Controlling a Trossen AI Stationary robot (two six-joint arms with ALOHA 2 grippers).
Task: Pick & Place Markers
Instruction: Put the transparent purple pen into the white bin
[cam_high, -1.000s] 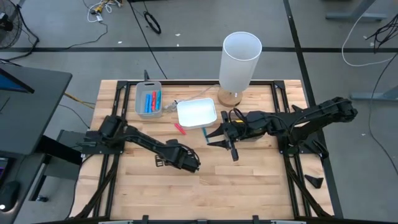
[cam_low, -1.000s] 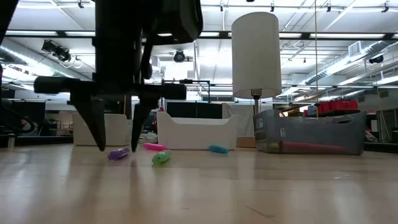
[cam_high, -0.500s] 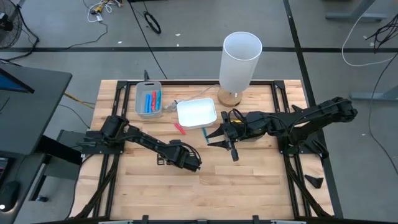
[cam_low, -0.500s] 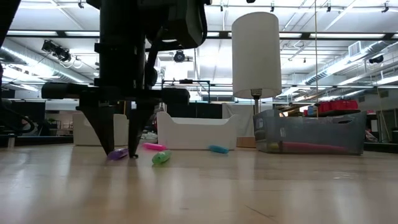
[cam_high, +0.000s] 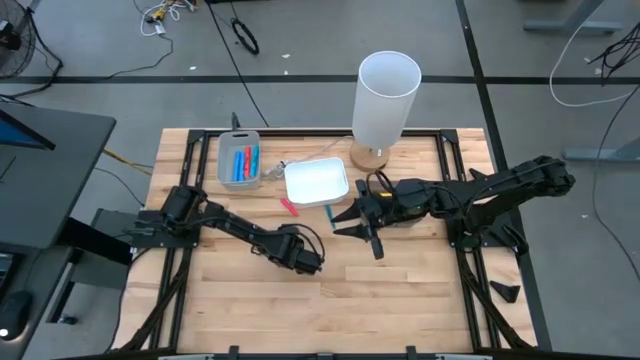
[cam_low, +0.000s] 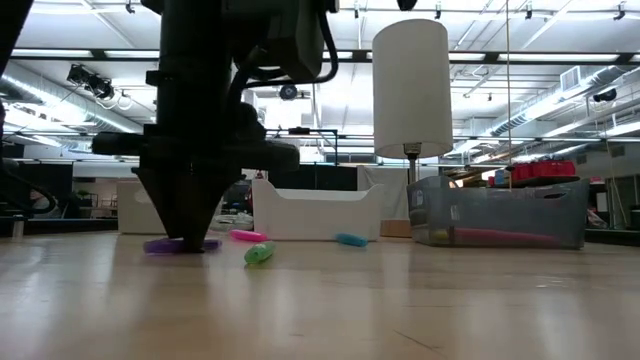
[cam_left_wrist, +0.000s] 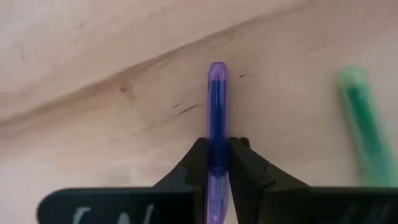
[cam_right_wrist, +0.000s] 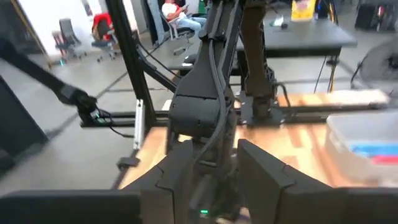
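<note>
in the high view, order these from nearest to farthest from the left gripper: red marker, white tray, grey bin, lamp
From the left gripper, mid-table:
1. Red marker, just beyond it.
2. White tray, behind the marker.
3. Grey bin, far-left corner.
4. Lamp, at the far edge.

Two dark jointed arms, black cables, tapered pincer (cam_left_wrist: 217, 171) fingers

We see a purple marker (cam_left_wrist: 217, 124) between the black fingers of the left gripper (cam_left_wrist: 217, 163), with a green marker (cam_left_wrist: 367, 130) just beside it on the pale, light-brown wooden table (cam_high: 400, 290). Farther off, a pink marker (cam_low: 248, 236) and a blue marker (cam_low: 351, 240) lie before a white tray (cam_low: 318, 210). A grey tray (cam_high: 240, 160) holds red and blue markers.
</note>
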